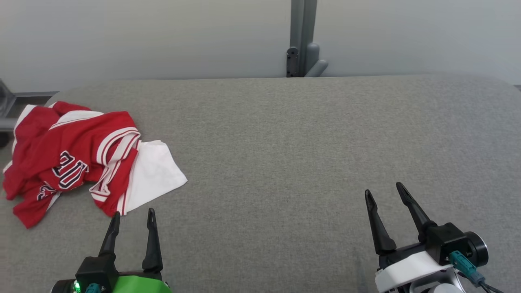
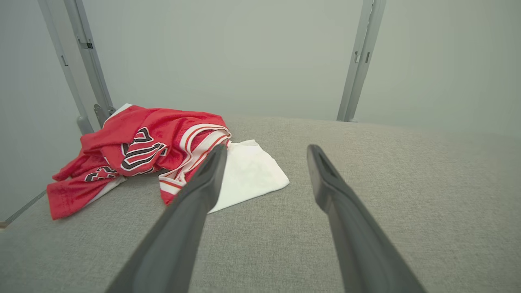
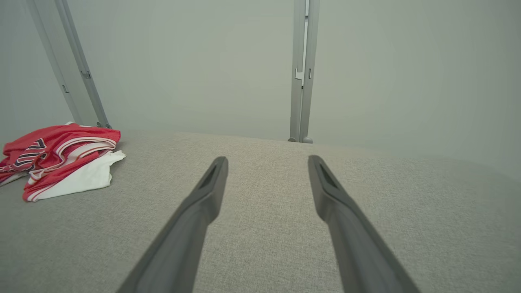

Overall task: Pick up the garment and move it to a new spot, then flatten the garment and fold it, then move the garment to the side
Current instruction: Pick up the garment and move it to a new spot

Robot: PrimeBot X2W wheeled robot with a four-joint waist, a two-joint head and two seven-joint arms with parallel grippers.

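Observation:
A crumpled red and white jersey (image 1: pixel 77 156) with dark lettering lies in a heap at the far left of the grey padded table (image 1: pixel 285 154); a white part (image 1: pixel 152 173) sticks out on its right side. My left gripper (image 1: pixel 134 217) stands open just in front of the garment's near edge, nothing between its fingers. In the left wrist view the jersey (image 2: pixel 150 150) lies ahead and to the left of the left gripper (image 2: pixel 264 152). My right gripper (image 1: pixel 384 193) is open at the lower right, far from the garment. The right wrist view shows the jersey (image 3: pixel 61 156) at far left.
The grey fabric surface stretches bare across the middle and right. A grey metal post (image 1: pixel 301 38) with a bracket stands behind the table's far edge against a pale wall. The table's left edge runs close beside the garment.

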